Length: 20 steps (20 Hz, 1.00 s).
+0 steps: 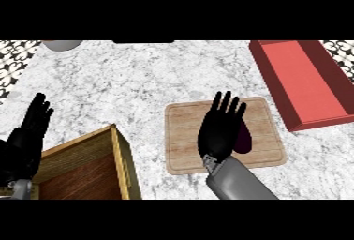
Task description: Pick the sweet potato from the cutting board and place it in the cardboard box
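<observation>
Nearest to me, at the lower left of the frame, stood the cardboard box, its opening facing up and its wooden-looking walls running out of view at the bottom edge. Beside it, at the left edge, my left hand rested with the fingers straight and pointing up, holding nothing.

A little further, in the middle of the frame, my right hand hung over the cutting board. Its fingers were stretched out straight and close together, pointing toward the top of the frame, and they were not closed on anything. The sweet potato, dark purple, lay on the board just under the right side of my palm, so that only a part of it showed. I could not tell whether the palm touched it or only hovered above.

Further away, at the upper right, lay a red tray, and a grey bowl showed at the upper left on the marble counter.

I judged that I was in the reaching step, with the grasp not yet made. The next move would call for shifting the hand slightly to the right, lowering it and curling the fingers around the sweet potato, and then carrying it left to the box.
</observation>
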Available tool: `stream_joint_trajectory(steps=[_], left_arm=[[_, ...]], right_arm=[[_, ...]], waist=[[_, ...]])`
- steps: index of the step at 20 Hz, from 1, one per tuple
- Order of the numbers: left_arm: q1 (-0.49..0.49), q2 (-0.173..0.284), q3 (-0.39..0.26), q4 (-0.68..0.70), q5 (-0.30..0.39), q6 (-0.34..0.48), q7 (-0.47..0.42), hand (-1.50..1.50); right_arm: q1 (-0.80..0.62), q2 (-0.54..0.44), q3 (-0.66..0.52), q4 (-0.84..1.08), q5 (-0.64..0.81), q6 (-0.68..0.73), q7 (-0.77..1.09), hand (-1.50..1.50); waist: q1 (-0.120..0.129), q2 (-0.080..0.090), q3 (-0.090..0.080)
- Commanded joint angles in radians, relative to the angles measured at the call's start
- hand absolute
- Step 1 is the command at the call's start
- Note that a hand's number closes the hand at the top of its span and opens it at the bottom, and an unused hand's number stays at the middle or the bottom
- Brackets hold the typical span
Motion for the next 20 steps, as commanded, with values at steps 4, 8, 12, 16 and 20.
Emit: stream_joint_trajectory(steps=[4, 8, 12, 16, 20], left_arm=[[0.014, -0.076, -0.051, 0.082, 0.025, -0.013, -0.015, 0.00], [-0.008, -0.083, -0.064, 0.097, 0.014, 0.003, -0.014, 0.00], [-0.035, -0.085, -0.055, 0.129, 0.023, 0.003, -0.013, 0.00], [-0.019, -0.086, -0.083, 0.106, 0.002, 0.022, -0.006, 0.00], [-0.009, -0.079, -0.087, 0.084, 0.013, 0.019, 0.005, 0.00]], right_arm=[[-0.055, 0.022, -0.011, 0.060, -0.022, 0.076, 0.250, -1.50], [-0.079, 0.022, -0.038, 0.095, -0.033, 0.053, 0.250, -1.50], [-0.090, 0.022, -0.056, 0.123, -0.029, 0.064, 0.250, -1.50], [-0.073, 0.022, -0.051, 0.160, -0.031, 0.054, 0.250, -1.50], [-0.095, 0.022, -0.082, 0.197, -0.036, 0.059, 0.250, -1.50]], waist=[[0.007, 0.012, -0.036], [0.003, 0.015, -0.035], [-0.017, 0.017, -0.036], [-0.008, 0.014, -0.035], [-0.002, 0.012, -0.034]])
